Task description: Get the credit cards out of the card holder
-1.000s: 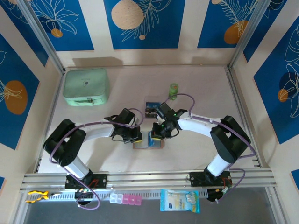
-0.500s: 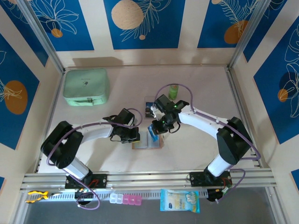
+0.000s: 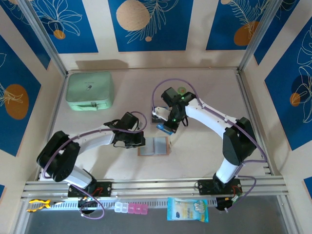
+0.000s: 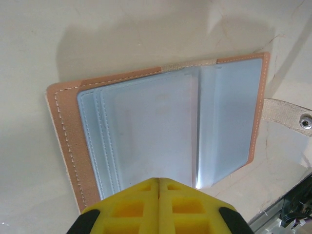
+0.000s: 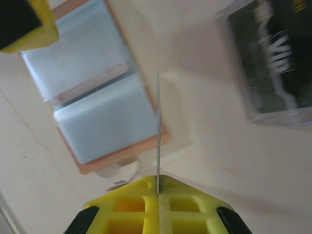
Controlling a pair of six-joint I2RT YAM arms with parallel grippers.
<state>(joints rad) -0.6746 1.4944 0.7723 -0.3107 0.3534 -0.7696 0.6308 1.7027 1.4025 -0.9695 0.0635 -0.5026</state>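
Top external: my left gripper (image 3: 138,141), shut and empty, sits at the left edge of the open card holder (image 3: 154,146), whose long axis runs across the table. My right gripper (image 3: 164,127), clamped on a blue credit card (image 3: 161,128), has lifted it clear, so that card is out. It stands edge-on, pointing lengthwise away from my fingers.

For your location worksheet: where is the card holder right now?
In the top view, the card holder lies open mid-table, beside the left gripper, nearer than the right gripper.

Card holder (image 4: 161,136) lies open — fingers (image 4: 127,207) pressed together.
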